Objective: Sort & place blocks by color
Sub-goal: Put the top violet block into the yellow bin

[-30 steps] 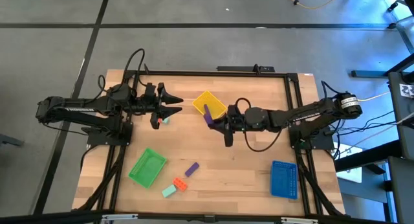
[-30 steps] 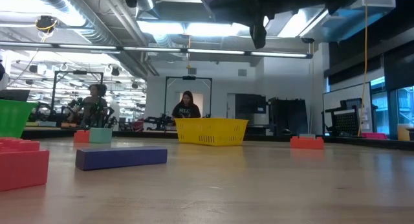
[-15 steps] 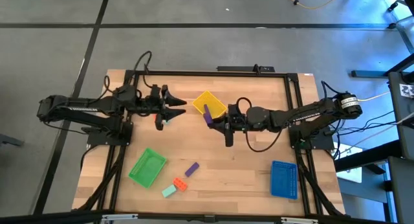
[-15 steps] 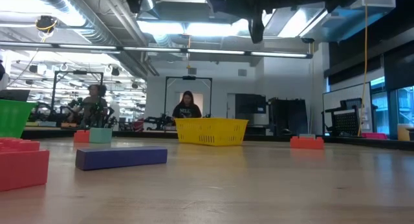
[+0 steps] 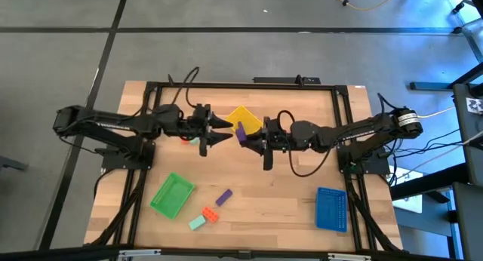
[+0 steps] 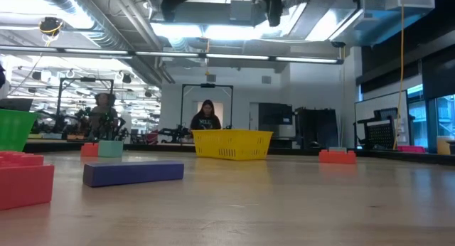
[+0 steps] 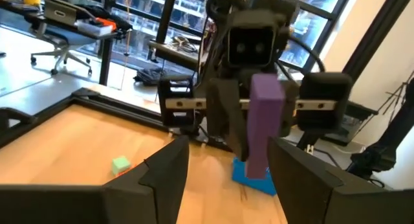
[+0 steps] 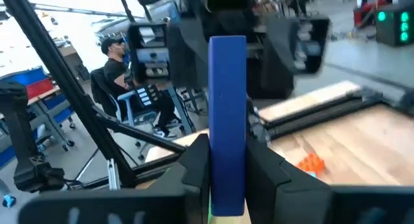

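Handover step judged in hand: right gripper (image 5: 247, 137) clamped on purple block (image 5: 241, 133) beside yellow tray (image 5: 245, 116), left gripper (image 5: 224, 130) spread facing it, next needing alignment around block

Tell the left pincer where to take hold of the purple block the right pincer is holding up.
Probably the free end of the purple block, the length jutting beyond the right pincer. Come straight in from the left arm's side: the open left pincer already faces it, and the block's narrow width fits between its fingers.
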Motion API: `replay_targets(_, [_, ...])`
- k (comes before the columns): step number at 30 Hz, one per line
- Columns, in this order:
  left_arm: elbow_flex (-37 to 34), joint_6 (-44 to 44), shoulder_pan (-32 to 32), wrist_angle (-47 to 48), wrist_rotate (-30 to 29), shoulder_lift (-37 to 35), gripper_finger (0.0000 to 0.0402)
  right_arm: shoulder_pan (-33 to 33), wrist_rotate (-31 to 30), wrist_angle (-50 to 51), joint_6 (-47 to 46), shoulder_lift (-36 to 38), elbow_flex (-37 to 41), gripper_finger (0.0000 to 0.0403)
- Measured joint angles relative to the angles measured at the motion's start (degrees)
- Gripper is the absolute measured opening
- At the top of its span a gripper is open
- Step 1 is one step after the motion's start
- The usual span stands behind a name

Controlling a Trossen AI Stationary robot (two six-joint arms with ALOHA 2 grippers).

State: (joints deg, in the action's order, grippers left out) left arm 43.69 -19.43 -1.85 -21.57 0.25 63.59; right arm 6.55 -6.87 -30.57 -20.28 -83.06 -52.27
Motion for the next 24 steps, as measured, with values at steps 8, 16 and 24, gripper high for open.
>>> replay_targets(8, [3.84, 1.25, -0.07, 0.55, 3.70, 3.47, 0.0216, 0.07, 0.55, 1.69, 1.32, 0.17, -0.75, 0.0060])
replay_targets(16, [4.06, 1.93, 0.15, 0.38, 6.05, 3.99, 0.0216, -0.39, 0.77, 2.43, 1.45, 0.14, -0.77, 0.0060])
replay_targets(24, [4.37, 3.07, 0.60, -2.82, 8.20, 5.28, 0.0216, -1.49, 0.72, 5.82, 1.05, -0.12, -0.69, 0.0059])
